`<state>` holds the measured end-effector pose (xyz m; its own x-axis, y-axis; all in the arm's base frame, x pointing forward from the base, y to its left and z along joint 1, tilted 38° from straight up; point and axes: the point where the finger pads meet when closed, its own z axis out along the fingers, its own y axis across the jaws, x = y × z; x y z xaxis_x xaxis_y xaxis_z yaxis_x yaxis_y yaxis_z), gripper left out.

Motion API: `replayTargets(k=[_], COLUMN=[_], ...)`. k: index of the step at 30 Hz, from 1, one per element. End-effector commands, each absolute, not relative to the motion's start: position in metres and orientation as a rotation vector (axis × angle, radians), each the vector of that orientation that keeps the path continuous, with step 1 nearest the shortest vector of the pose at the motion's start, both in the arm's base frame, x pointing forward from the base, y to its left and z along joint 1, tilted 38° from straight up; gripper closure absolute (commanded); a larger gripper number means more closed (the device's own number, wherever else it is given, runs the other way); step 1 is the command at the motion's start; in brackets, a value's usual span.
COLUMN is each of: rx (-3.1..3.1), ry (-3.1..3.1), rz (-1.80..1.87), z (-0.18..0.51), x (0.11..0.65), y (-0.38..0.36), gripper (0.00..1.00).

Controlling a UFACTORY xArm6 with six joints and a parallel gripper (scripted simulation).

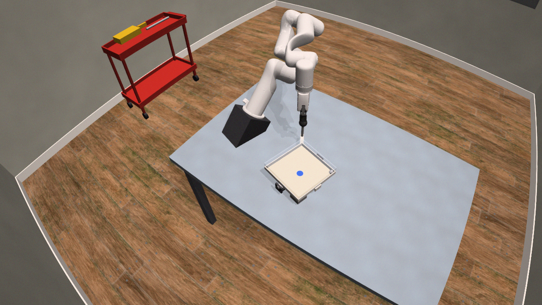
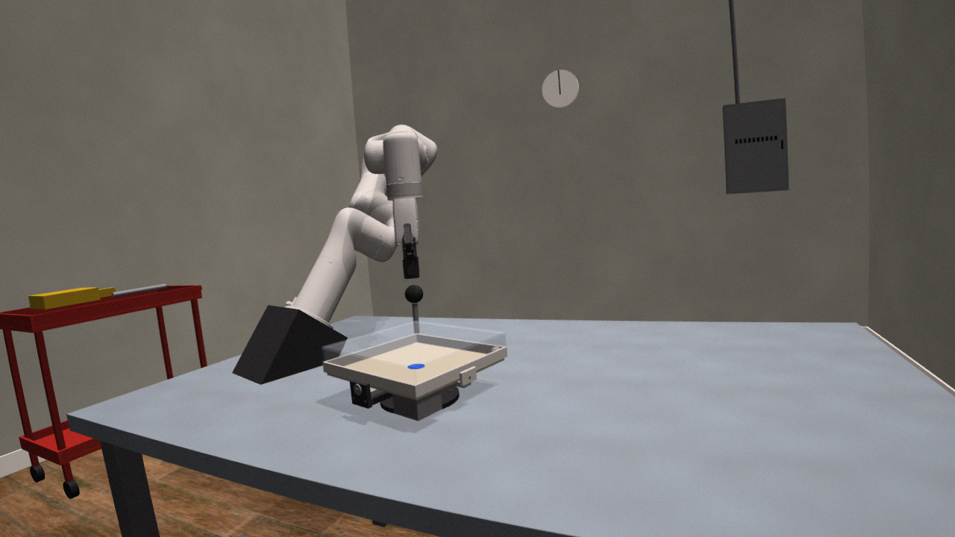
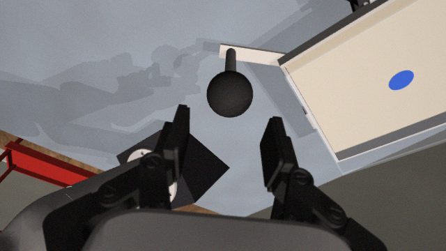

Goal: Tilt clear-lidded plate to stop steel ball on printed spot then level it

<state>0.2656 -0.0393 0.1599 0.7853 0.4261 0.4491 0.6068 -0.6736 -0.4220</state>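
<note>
The gripper (image 1: 302, 122) (image 2: 411, 276) (image 3: 227, 125), jaws parted and empty, waits above the knob (image 1: 302, 123) (image 2: 413, 294) (image 3: 230, 94) beside the plate (image 1: 291, 161) (image 2: 394, 357) (image 3: 366, 101), whose smooth round sides likely want a centred, gentle grip, since the plate probably tips easily.

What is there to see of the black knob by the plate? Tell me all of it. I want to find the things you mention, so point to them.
The black knob (image 1: 303, 123) (image 2: 413, 294) (image 3: 230, 94) is a smooth, round, dull ball, plastic or rubber by its look. It tops a thin, dark grey, upright stem (image 2: 415, 318) (image 3: 231, 60), which rises from a pale arm (image 3: 252, 56) jutting off one corner of the plate (image 1: 283, 181) (image 2: 374, 380) (image 3: 315, 43). The open hand (image 2: 411, 277) (image 3: 227, 125) is just above, not touching it. Only the stem touches the knob.
</note>
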Motion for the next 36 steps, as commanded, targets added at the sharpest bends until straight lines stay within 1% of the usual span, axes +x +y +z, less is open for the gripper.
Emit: replayTargets(k=[1, 36], rx=[-2.412, -2.412], ry=[-0.767, -0.767], rz=[-0.427, -0.427], z=[0.159, 0.143], x=[0.266, 0.27], y=[-0.039, -0.027], gripper=[0.39, 0.39])
